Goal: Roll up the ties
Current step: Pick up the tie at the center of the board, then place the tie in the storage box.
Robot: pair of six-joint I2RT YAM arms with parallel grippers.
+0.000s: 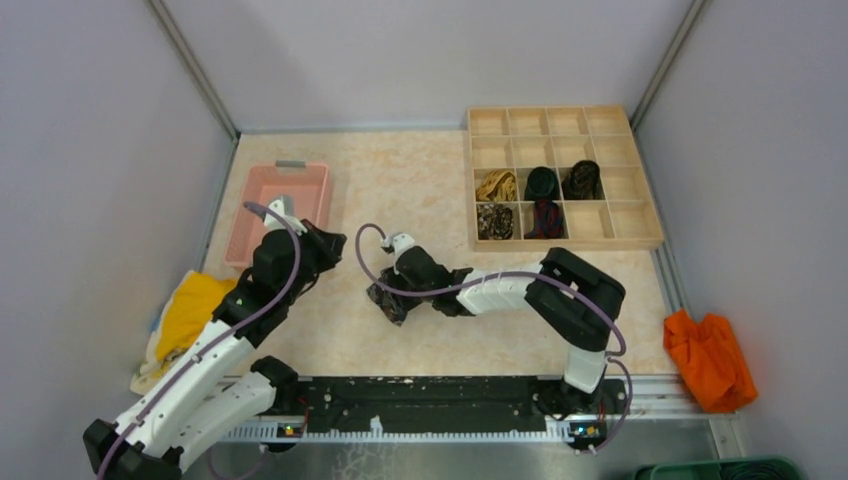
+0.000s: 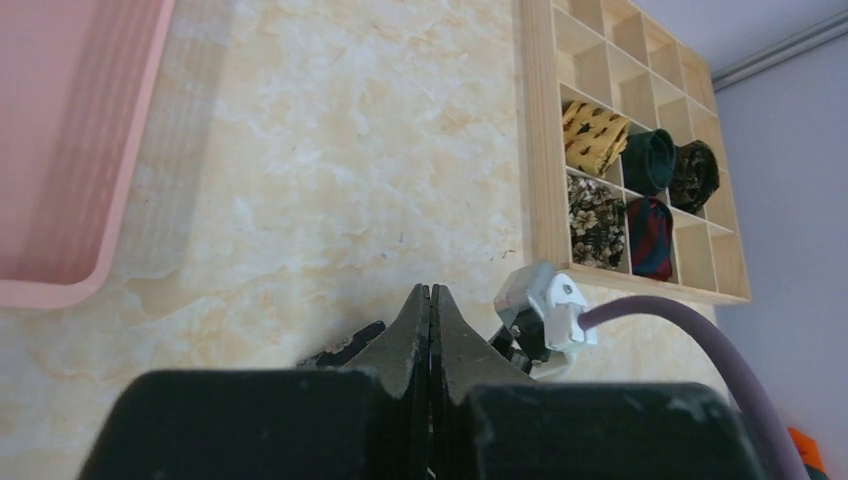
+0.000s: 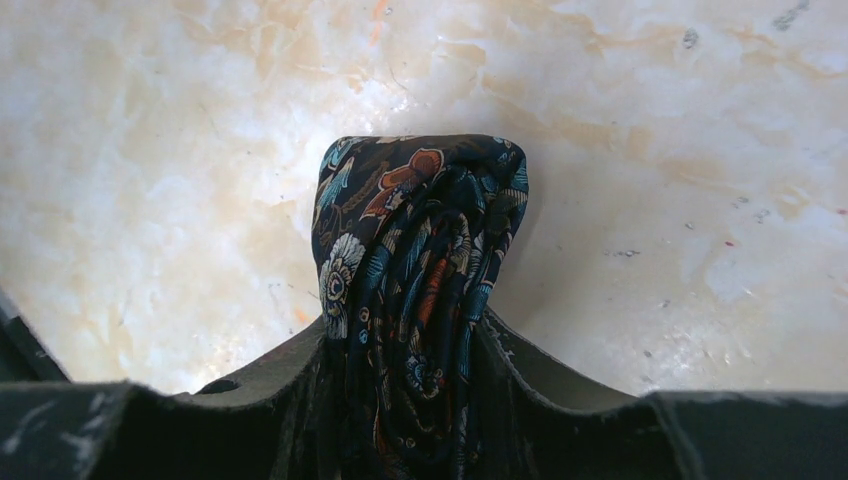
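Already five rolled ties (image 1: 541, 184) sat in the wooden organizer (image 1: 566, 242); right gripper (image 3: 405, 335) was clamped on a sixth, floral tie (image 3: 420, 220), not yet boxed; left gripper (image 2: 431, 300) pressed together, empty.

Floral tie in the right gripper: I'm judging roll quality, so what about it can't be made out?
- Right wrist: lower part of the floral tie hidden between the fingers of the right gripper, cut by the bottom edge.
- Top external: the right arm covers it; too small to tell coil from bunch.
- Left wrist: the left gripper hides nearly all.
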